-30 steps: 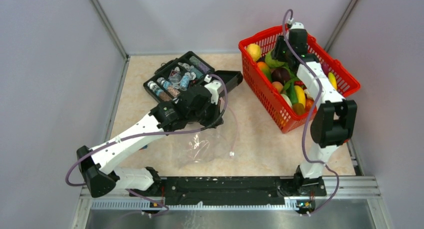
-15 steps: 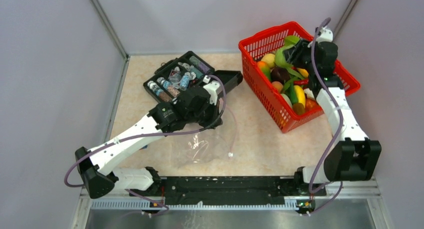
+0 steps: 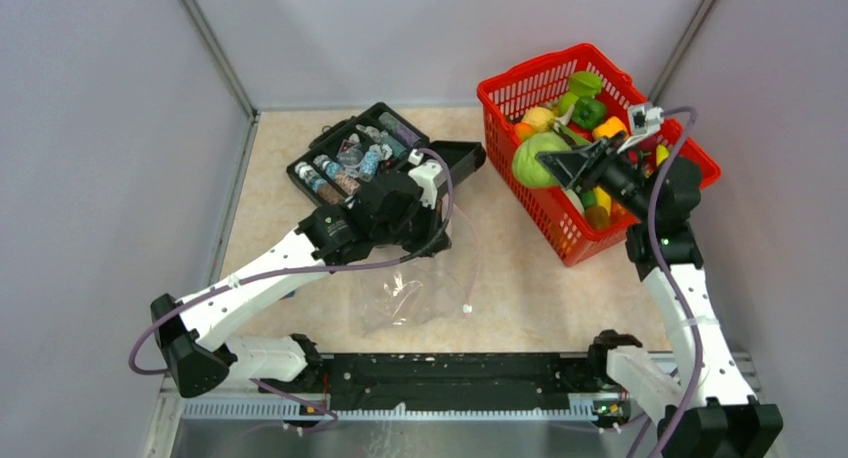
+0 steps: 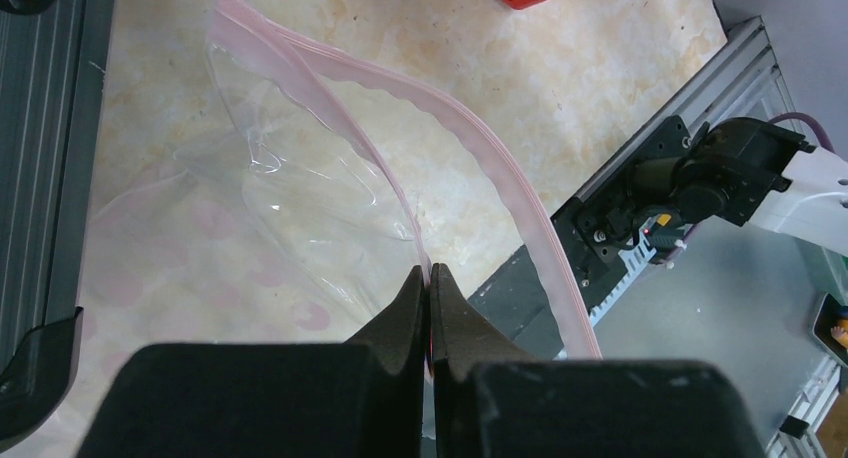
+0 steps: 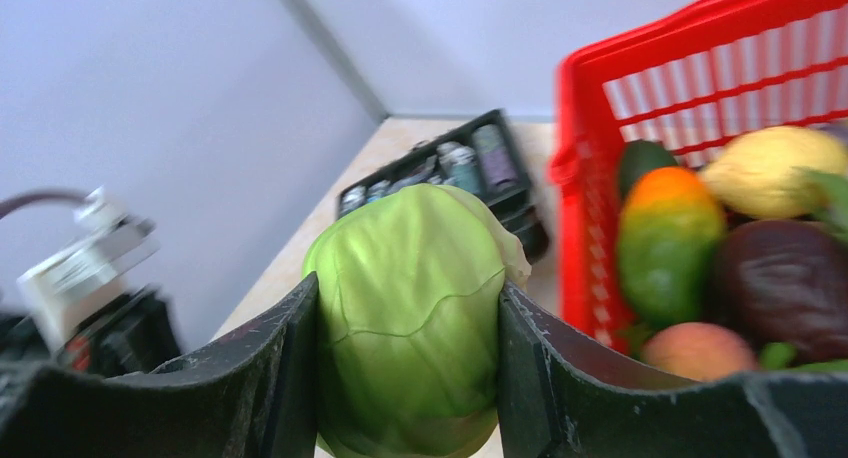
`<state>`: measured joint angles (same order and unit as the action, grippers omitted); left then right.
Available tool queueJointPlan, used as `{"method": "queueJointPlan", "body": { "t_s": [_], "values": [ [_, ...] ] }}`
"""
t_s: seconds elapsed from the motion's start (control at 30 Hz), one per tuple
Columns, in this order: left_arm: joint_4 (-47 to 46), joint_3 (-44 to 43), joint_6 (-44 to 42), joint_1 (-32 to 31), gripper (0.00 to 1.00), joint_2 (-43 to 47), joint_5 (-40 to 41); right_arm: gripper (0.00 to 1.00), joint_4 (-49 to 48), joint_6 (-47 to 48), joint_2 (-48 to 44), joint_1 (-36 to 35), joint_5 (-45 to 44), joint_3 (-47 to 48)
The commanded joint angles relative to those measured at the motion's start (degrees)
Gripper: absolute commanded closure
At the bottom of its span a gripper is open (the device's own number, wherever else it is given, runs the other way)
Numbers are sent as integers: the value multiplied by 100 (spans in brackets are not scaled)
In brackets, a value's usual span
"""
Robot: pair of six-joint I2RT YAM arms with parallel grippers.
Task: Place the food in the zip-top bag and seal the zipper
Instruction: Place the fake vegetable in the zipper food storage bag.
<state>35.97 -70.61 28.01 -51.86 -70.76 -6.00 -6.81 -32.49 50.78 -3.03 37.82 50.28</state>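
My right gripper (image 3: pixel 553 164) is shut on a light green toy cabbage (image 3: pixel 532 161) and holds it in the air over the near left rim of the red basket (image 3: pixel 548 233); the cabbage fills the gap between the fingers in the right wrist view (image 5: pixel 410 308). The clear zip-top bag (image 3: pixel 415 293) hangs over the table in front of the left arm. My left gripper (image 4: pixel 428 278) is shut on the bag's pinkish zipper strip (image 4: pixel 490 168), holding one lip of the mouth up. More toy food (image 3: pixel 585 113) stays in the basket.
A black case (image 3: pixel 375 158) of small capped bottles lies open at the back left, its lid toward the basket. The basket also shows in the right wrist view (image 5: pixel 580 228), with an orange-green fruit (image 5: pixel 668 238) and a dark purple one (image 5: pixel 785 283). Grey walls enclose the table.
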Motion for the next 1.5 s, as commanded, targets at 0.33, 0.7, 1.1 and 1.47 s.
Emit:
{"method": "queueJointPlan", "body": {
  "t_s": [0.33,0.7,1.1,1.47],
  "values": [
    [-381,-135,73,-19,100,-106,-133,75,-716,-644,-776,-2163,691,-1397],
    [-361,-130,139,-18,100,9,-97,75,831,933,-267,-3120,-484,-929],
    [-282,-290,134,-18,100,248,-224,68,1405,1537,-93,-4045,-2452,-614],
    [-222,-485,161,-18,100,229,-389,45,1678,1803,-19,-4654,-2997,-292]
  ]
}}
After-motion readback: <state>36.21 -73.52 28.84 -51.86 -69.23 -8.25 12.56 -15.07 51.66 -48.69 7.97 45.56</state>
